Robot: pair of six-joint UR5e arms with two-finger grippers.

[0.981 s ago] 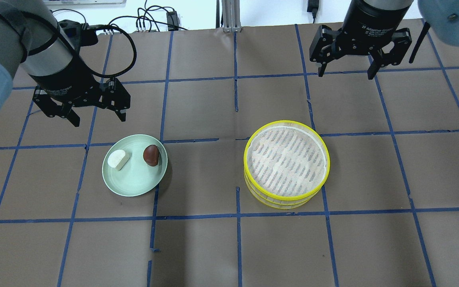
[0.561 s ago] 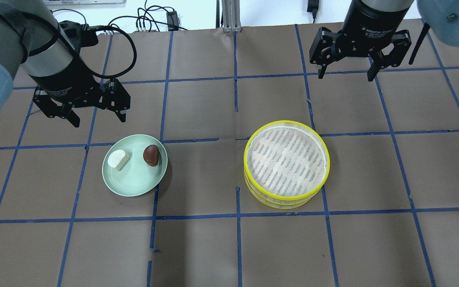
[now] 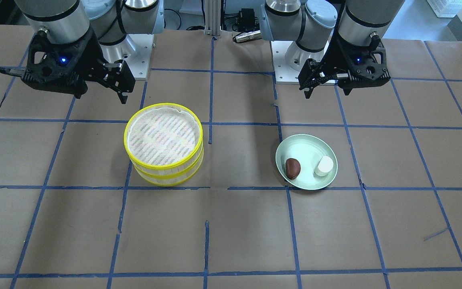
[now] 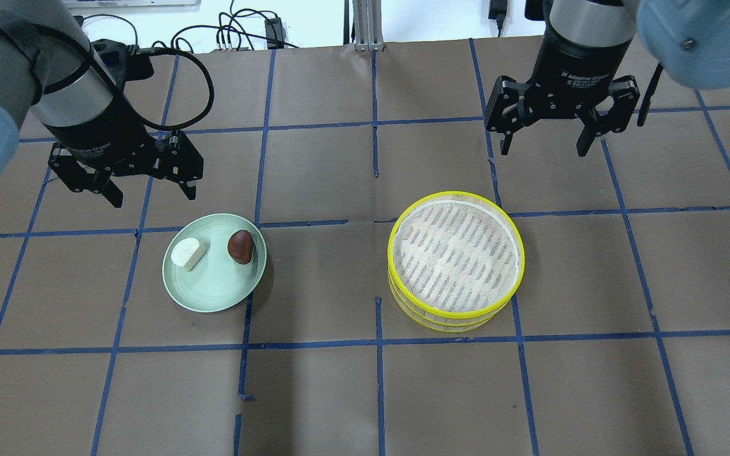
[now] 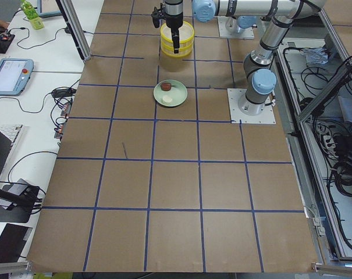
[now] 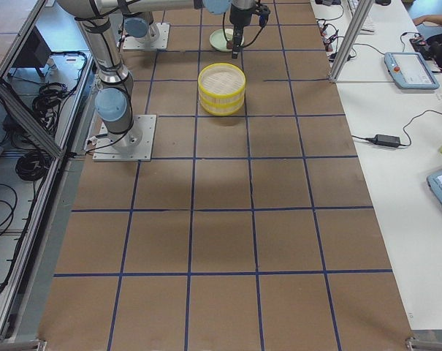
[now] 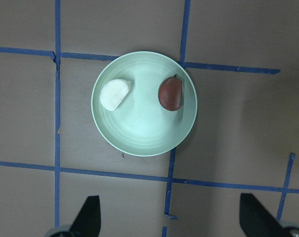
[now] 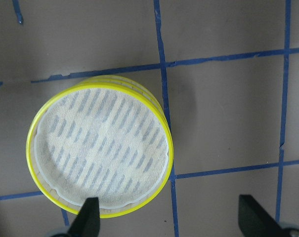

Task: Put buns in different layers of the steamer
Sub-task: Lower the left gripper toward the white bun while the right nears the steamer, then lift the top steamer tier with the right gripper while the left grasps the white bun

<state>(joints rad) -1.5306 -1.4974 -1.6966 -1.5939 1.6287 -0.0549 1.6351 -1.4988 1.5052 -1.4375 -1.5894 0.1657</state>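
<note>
Front-facing view: expect a blocked lower layer while nested under the upper one of the steamer [image 3: 167, 172], so lift off the top tier before loading the second bun and avoid dropping both into one tier. Note dark bun [image 3: 293, 168] and white bun [image 3: 324, 165] lying apart on the green plate [image 3: 307, 146], well apart from the steamer. Read left gripper [image 3: 327, 91] and right gripper [image 3: 102, 93] as spread wide, empty, touching nothing. Overhead view: watch for a glancing pinch on the glossy, rounded dark bun, likely to squirt it sideways or shove the plate. Confirm left gripper hovering beyond the plate, right gripper beyond the steamer, both above the table [image 4: 314, 392]. Left wrist view: see fingertips [image 7: 90, 215] far apart, with plate and both buns ahead. Right wrist view: same wide spread, steamer liner bare. Side views: too small for judging finger opening.
</note>
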